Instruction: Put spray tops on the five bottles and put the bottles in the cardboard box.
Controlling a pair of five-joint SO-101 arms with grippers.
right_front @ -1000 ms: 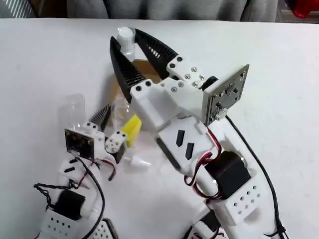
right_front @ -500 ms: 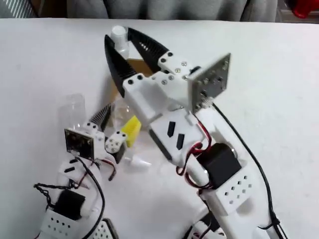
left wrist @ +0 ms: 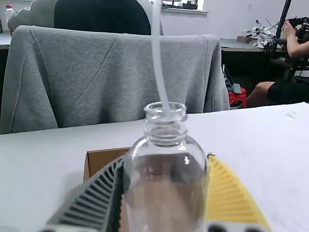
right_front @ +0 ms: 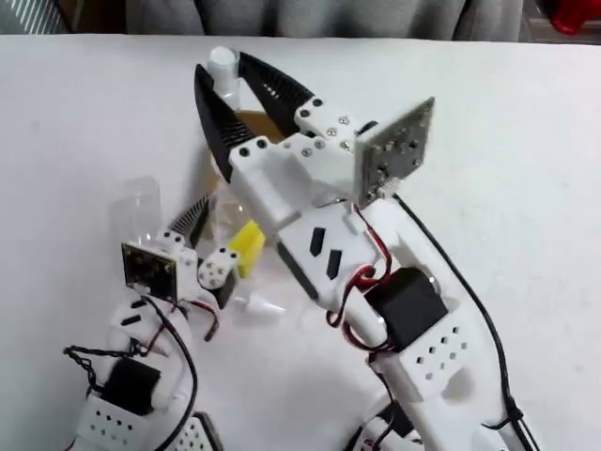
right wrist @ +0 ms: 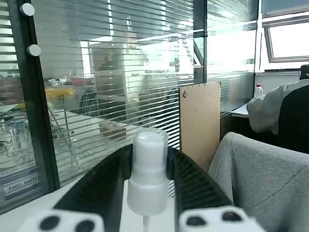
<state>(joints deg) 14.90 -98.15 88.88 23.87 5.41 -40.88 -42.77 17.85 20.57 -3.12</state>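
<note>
**Spray top held over an open bottle on a white table**

The table (right_front: 526, 141) is plain white. Along its far edge a grey cloth (left wrist: 96, 72) hangs over a chair back, and a red object (right_front: 575, 14) sits beyond the far right corner. The right wrist view looks past the table at slatted window blinds (right wrist: 111, 72) and an upright cardboard panel (right wrist: 199, 121).

The left gripper (left wrist: 165, 163) is low over the table. Its grey ribbed finger and its yellow one are closed against the two sides of a clear bottle (left wrist: 164, 188), which stands upright with its mouth uncapped. The cardboard box (left wrist: 99, 159) lies on the table just behind the bottle. In the high view its brown edge (right_front: 258, 122) shows under the right arm.

The right gripper (right wrist: 149, 151) is raised well above the table. Its black fingers are drawn in narrowly and pinch a white spray top (right wrist: 148, 169) between them. The spray top's thin tube (left wrist: 157, 53) hangs down, and its lower end is at the bottle's open mouth.

Compared with a second ago, in the high view the right gripper (right_front: 223, 68) and the spray top (right_front: 223, 62) have shifted a little to the left across the table. Most of that shift came in the first half second. The left gripper (right_front: 227, 214) and its bottle are where they were.
</note>
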